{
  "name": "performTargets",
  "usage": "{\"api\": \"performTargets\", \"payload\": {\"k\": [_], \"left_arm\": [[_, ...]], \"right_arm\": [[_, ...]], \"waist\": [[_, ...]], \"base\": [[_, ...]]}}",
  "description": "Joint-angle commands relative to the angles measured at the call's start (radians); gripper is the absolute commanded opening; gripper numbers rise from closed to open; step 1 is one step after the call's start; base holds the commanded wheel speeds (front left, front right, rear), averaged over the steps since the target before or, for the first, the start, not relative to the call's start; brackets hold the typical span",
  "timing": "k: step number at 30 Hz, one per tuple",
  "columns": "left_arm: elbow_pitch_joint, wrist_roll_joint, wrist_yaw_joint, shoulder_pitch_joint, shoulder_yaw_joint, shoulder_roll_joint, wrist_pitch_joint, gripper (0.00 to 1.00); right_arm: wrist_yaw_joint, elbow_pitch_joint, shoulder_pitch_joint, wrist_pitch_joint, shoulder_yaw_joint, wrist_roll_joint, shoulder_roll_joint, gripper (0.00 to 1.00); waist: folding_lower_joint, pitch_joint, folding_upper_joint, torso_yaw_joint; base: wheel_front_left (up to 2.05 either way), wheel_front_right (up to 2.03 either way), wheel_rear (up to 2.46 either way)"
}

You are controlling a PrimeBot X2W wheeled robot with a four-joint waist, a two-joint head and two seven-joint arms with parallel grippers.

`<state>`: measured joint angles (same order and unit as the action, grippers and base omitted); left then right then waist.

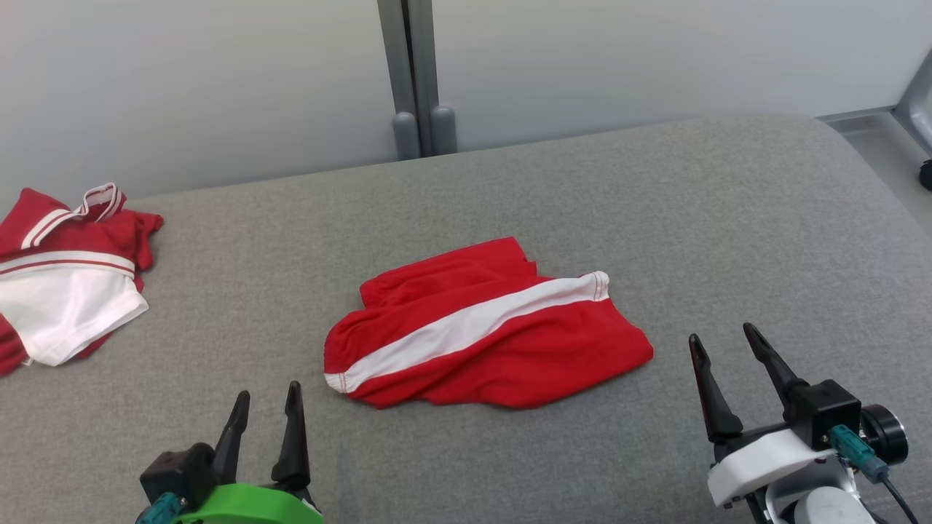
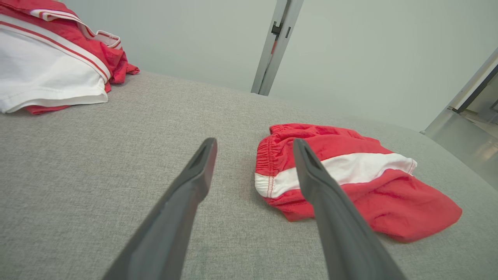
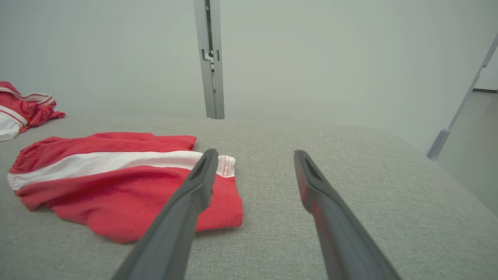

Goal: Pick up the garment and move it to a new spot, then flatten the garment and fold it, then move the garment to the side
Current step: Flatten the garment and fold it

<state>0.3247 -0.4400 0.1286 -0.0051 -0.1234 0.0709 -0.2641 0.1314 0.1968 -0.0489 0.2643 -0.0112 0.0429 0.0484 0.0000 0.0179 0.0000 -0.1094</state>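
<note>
The garment point(image 1: 484, 327) is a pair of red shorts with a white side stripe, lying folded and a little rumpled in the middle of the grey surface point(image 1: 655, 218). It shows in the left wrist view point(image 2: 350, 182) and in the right wrist view point(image 3: 116, 182) too. My left gripper point(image 1: 268, 398) stands open at the lower left, short of the garment's waistband end, with nothing between its fingers. At the lower right my right gripper point(image 1: 724, 335) is open and empty, just right of the garment's hem.
A second red and white garment point(image 1: 65, 284) lies bunched at the far left edge of the surface. A pale wall with a grey post point(image 1: 415, 80) runs behind. The surface rounds off at the right, with floor beyond.
</note>
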Motion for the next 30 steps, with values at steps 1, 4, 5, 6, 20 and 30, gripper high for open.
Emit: {"api": "performTargets", "payload": {"k": [1,4,5,6,20,30], "left_arm": [[-0.008,0.006,0.003,0.019,0.008,-0.007,0.000,1.00],[-0.016,0.004,0.003,0.030,0.015,-0.010,0.000,1.00],[-0.018,0.006,0.003,0.030,0.014,-0.011,0.000,1.00],[-0.021,0.007,0.004,0.032,0.015,-0.012,0.000,1.00],[-0.024,0.009,0.004,0.028,0.012,-0.018,0.000,1.00],[-0.026,0.018,0.004,-0.016,-0.022,-0.019,0.000,1.00]], "right_arm": [[-0.001,-0.003,0.015,0.000,-0.001,0.003,0.004,1.00],[-0.001,-0.002,0.017,0.000,-0.002,0.007,0.004,1.00],[-0.001,-0.001,0.017,0.000,-0.003,0.009,0.004,1.00],[-0.001,-0.001,0.016,0.000,-0.003,0.011,0.004,1.00],[-0.001,0.012,-0.015,0.000,-0.008,0.014,0.004,1.00],[-0.001,0.227,-0.232,0.000,-0.026,-0.062,0.003,1.00]], "waist": [[0.0000,0.002,0.0000,0.000],[0.0000,0.003,0.0000,0.002],[0.0000,0.003,0.0000,0.003],[0.0000,0.002,0.0000,0.003],[0.0000,-0.011,0.0000,0.007],[0.0000,-0.068,0.0000,0.040]], "base": [[0.00,0.00,0.00],[0.00,0.00,0.00],[0.00,0.00,0.00],[0.00,0.00,0.00],[0.00,0.00,0.00],[0.00,0.00,0.00]]}}
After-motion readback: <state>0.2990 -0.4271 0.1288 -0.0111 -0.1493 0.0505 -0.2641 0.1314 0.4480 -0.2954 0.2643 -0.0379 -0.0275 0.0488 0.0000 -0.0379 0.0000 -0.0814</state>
